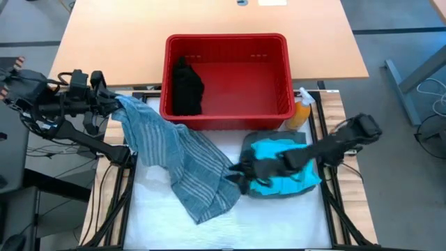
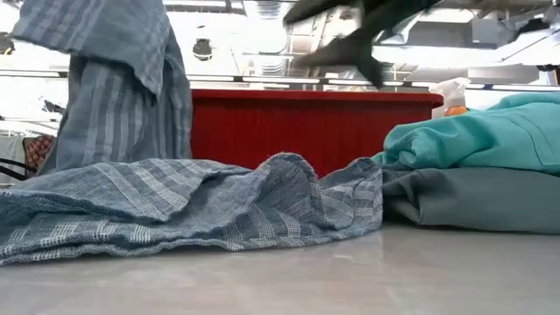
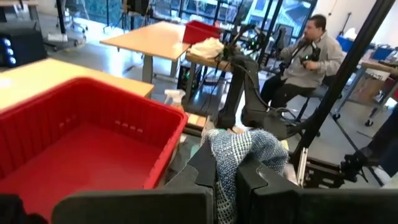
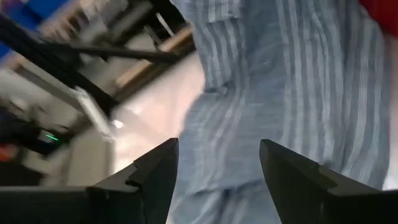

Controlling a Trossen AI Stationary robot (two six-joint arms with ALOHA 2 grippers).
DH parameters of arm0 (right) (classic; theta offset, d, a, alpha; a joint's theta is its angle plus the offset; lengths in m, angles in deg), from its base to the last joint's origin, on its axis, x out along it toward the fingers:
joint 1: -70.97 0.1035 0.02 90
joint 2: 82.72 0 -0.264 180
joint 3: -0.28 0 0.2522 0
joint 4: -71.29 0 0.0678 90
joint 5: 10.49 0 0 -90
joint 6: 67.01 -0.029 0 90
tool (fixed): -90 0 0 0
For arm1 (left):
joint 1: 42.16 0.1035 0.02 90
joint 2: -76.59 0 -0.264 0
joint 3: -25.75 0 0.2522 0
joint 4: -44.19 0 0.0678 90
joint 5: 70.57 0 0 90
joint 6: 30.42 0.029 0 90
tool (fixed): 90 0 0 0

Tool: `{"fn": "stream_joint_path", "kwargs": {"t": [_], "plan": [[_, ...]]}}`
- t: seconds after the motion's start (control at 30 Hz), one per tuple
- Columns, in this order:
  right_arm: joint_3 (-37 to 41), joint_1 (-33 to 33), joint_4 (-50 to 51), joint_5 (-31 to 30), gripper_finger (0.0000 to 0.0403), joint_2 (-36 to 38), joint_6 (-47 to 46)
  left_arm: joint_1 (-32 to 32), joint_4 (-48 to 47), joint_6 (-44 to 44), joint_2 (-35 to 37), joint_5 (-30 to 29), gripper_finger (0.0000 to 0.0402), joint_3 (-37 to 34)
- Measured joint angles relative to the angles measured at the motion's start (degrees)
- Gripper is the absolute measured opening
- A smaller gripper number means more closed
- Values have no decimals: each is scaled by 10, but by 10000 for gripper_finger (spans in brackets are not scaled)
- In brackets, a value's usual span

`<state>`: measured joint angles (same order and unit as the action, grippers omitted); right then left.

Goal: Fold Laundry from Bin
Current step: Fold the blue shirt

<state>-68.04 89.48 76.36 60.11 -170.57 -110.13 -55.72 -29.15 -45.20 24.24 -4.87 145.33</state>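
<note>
High view: the striped cloth (image 1: 182, 162) is stretched on a slant across the table, its long axis running from the left gripper (image 1: 113, 102), raised at the left corner of the red bin (image 1: 226, 42), down to a bunched end just beside the right gripper (image 1: 235, 174). That free end is much nearer the right arm, and a black garment (image 1: 187, 86) is left in the bin.

Low view: the cloth (image 2: 175, 206) is seen hanging from above at one side and lying rumpled on the table, its far edge touching the folded teal and grey-green pile (image 2: 477, 166).

Left wrist view: a corner of the cloth (image 3: 239, 149) is pinched between the left gripper's (image 3: 227, 190) fingers.

Right wrist view: the right gripper (image 4: 217, 165) is spread wide with nothing between its fingers, and the cloth (image 4: 298, 87) lies straight ahead of the gap, apparently not yet touched.
</note>
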Motion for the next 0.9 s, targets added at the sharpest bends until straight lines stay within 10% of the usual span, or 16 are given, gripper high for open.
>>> {"fn": "stream_joint_path", "kwargs": {"t": [0.43,0.9], "plan": [[-220,-138,215,104,254,-241,76,0,-51,-54,8,11,0,1],[-248,-140,280,84,249,-278,106,0,-63,-60,7,-4,0,1]]}}
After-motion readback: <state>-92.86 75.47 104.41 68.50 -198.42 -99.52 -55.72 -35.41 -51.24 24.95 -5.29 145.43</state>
